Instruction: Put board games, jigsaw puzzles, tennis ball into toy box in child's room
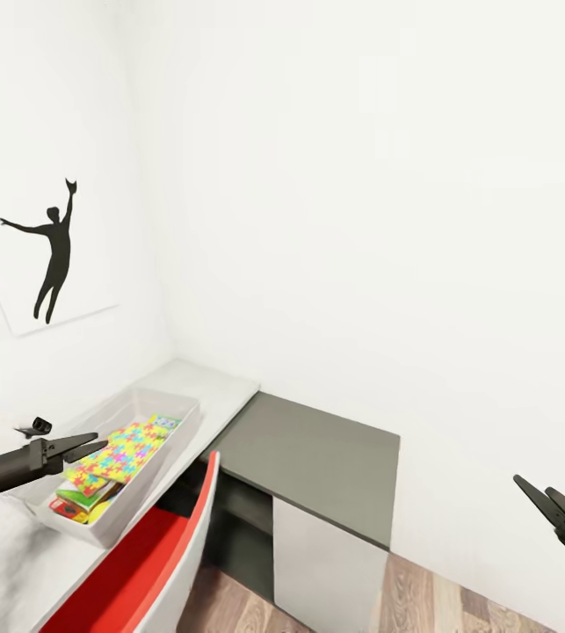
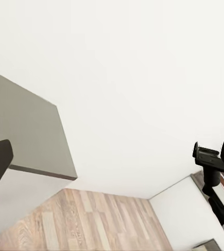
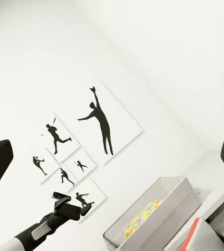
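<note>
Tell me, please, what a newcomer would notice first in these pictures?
Probably the bright multicoloured jigsaw puzzle lying inside the grey toy box on the table, beside the open left gripper. Next, the red chair before the table, and the black silhouette picture on the wall.

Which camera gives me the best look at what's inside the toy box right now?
The head view: it looks down into the toy box, showing a jigsaw puzzle lying over a board game. The right wrist view sees the box from the side, with a sliver of puzzle colour. The left wrist view faces wall and floor.
</note>
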Motion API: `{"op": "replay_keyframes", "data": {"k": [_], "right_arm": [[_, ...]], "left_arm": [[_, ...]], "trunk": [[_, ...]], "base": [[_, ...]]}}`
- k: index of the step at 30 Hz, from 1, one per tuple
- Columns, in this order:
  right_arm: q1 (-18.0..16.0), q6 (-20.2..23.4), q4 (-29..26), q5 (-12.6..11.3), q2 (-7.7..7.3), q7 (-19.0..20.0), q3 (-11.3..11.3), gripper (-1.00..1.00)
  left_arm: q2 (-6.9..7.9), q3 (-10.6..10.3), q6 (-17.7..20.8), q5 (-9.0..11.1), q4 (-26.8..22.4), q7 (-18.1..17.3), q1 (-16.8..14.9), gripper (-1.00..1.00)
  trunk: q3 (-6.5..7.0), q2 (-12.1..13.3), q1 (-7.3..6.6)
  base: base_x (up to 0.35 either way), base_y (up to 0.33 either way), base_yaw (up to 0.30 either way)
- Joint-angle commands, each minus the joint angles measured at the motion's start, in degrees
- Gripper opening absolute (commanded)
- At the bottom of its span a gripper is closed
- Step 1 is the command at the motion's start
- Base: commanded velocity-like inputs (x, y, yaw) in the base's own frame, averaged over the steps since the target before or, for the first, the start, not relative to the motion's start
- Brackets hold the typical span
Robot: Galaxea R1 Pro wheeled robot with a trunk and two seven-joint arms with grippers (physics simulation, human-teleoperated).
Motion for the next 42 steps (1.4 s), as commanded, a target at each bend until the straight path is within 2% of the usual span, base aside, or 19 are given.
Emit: {"op": "replay_keyframes", "data": {"k": [1, 21, 29, 42], "right_arm": [[0.0, 0.5, 0.0, -0.3, -0.02, 0.0, 0.0, 1.00], [0.0, 0.5, 0.1, -0.5, -0.51, -0.1, 0.0, 1.00], [0.0, 0.5, 0.4, -0.4, -0.39, -0.1, 0.0, 1.00], [0.0, 0.5, 0.4, -0.4, -0.37, -0.2, 0.0, 1.00]], "left_arm": [[0.01, 0.0, 0.6, 0.0, 0.0, -0.2, 0.0, 1.00], [0.68, 0.3, 1.1, -0.1, -0.2, -0.2, 0.1, 1.00], [2.54, 0.2, 1.3, 0.0, -0.5, -0.2, 0.1, 1.00], [2.76, 0.1, 1.3, 0.0, -0.6, -0.2, 0.1, 1.00]], "trunk": [[0.06, 0.0, 0.01], [1.46, 0.0, 0.01], [2.01, 0.0, 0.01], [2.92, 0.0, 0.01]], "base": [[-0.086, -0.133, -0.200], [-0.013, -0.020, -0.206], [-0.016, 0.000, -0.207], [-0.122, 0.000, -0.207]]}}
